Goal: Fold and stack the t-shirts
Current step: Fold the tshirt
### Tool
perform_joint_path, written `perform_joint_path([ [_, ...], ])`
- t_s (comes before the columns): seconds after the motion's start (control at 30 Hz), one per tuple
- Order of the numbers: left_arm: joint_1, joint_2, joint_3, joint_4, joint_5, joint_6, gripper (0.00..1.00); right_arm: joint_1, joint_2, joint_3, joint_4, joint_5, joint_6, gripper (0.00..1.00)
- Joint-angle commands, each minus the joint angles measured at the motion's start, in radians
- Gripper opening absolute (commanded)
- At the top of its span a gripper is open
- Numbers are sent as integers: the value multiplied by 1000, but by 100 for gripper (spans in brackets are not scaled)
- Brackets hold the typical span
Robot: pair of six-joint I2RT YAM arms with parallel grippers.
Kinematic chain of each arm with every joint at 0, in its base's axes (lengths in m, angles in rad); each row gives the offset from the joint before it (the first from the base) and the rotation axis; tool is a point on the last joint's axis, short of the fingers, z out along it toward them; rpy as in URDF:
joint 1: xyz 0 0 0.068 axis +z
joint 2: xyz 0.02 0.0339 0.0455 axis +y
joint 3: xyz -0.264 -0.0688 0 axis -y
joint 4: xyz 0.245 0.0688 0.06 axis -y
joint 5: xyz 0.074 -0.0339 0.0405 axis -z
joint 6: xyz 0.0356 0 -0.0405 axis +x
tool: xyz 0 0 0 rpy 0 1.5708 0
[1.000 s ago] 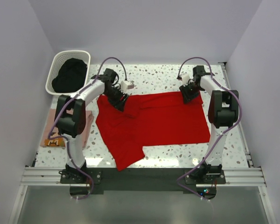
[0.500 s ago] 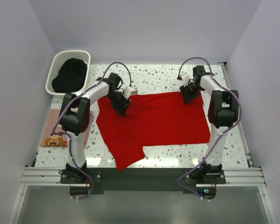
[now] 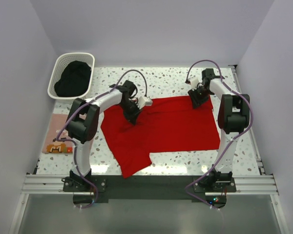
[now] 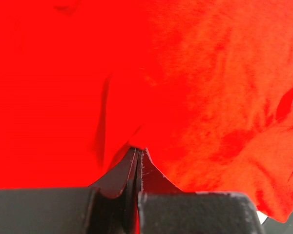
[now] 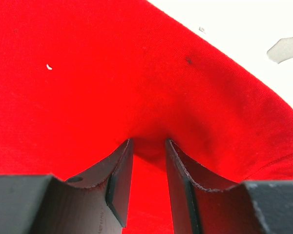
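grippers are both at the red t-shirt [image 3: 171,127], spread out in the middle: left gripper [image 3: 133,116] pressed tight on a ridge of cloth at its far left, right gripper [image 3: 198,101] part open over the far right edge. pink t-shirt [image 3: 53,127] lies off left.

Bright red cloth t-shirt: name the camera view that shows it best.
Top external: only there is the whole bright red cloth t-shirt visible, spread on the speckled table. The left wrist view shows just creased cloth pinched in the left gripper; the right wrist view, an edge beneath the part-open right gripper.
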Motion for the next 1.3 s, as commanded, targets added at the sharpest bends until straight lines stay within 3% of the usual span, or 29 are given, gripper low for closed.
perform_joint_path([
  [0.0, -40, -67, -19, -13, 15, -16, 0, -10, -1, 19, -34, 34, -15, 37],
  [0.1, -76, -79, -30, -18, 18, -42, 0, -10, 0, 20, -35, 33, -15, 37],
  [0.2, -109, -96, -54, -16, -6, -40, 25, -10, -1, 20, -35, 31, -15, 37],
  [0.3, -110, -122, -64, -32, -13, -14, 36, -10, -1, 22, -38, 31, -16, 37],
  [0.43, -100, -162, -53, -64, 49, 30, 37, -12, -5, 28, -49, 30, -24, 37],
  [0.57, 24, -161, -8, -14, 121, -59, 33, -10, -24, 47, -72, 4, -27, 36],
  [0.6, 98, -153, 1, 11, 110, -120, 33, -10, -35, 48, -77, -12, -27, 36],
  [0.67, 182, -141, 33, 75, 69, -169, 34, -10, -73, 47, -81, -50, -29, 36],
  [0.87, 253, -63, 71, 220, -155, -278, 39, -10, -80, 34, -19, -17, -12, 36],
  [1.13, 293, 40, 58, 278, -309, -307, 39, -10, 11, 36, 35, 106, -10, 34],
  [1.27, 333, 65, 16, 261, -376, -301, 32, -30, 6, -28, 72, 192, -16, 31],
])
